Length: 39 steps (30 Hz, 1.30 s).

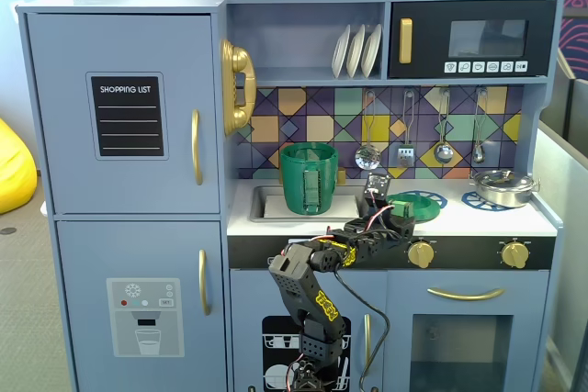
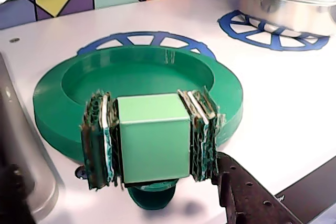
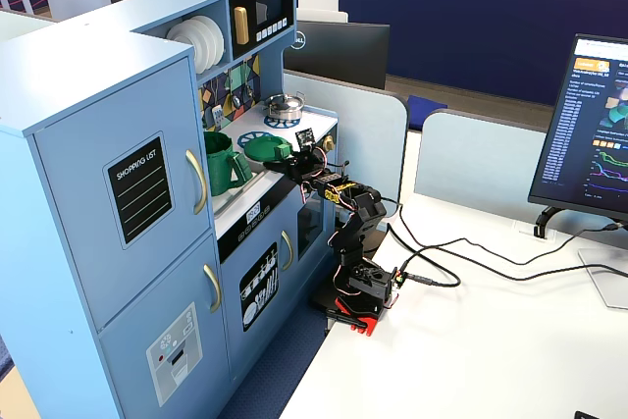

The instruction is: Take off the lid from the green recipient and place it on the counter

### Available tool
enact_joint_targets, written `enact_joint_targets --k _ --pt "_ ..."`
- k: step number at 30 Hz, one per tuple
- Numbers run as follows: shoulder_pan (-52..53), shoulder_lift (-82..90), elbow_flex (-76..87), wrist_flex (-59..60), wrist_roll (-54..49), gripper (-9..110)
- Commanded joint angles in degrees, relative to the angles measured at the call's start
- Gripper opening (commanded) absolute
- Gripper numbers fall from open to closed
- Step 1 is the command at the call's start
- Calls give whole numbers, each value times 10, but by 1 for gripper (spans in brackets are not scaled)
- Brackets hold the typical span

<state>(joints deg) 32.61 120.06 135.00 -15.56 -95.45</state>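
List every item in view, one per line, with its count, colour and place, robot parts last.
green recipient: one, dark green, open-topped, standing in the sink basin.
lid: one, green, lying on the counter over a blue burner print, tab gripped.
counter: one, white, with blue burner prints.
metal pot: one, silver, on the right burner in a fixed view.
plates: three, white, upright on the shelf.
toy phone: one, gold, on the cabinet side.
hanging utensils: four, silver, on the tiled wall.
monitor: one, black, on the desk.
pincer: one, closed on the lid's tab.
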Motion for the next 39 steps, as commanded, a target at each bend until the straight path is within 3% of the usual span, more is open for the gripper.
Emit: enact_joint_targets --k 1,10,14,18,23,39 --pt "13 26 -54 9 11 44" --pt "14 163 -84 138 3 41" --pt "11 247 -134 335 -3 38" --pt "-16 333 -168 612 -4 35" --pt "-59 410 -93 780 -45 29" --pt "-276 584 306 811 -6 5"
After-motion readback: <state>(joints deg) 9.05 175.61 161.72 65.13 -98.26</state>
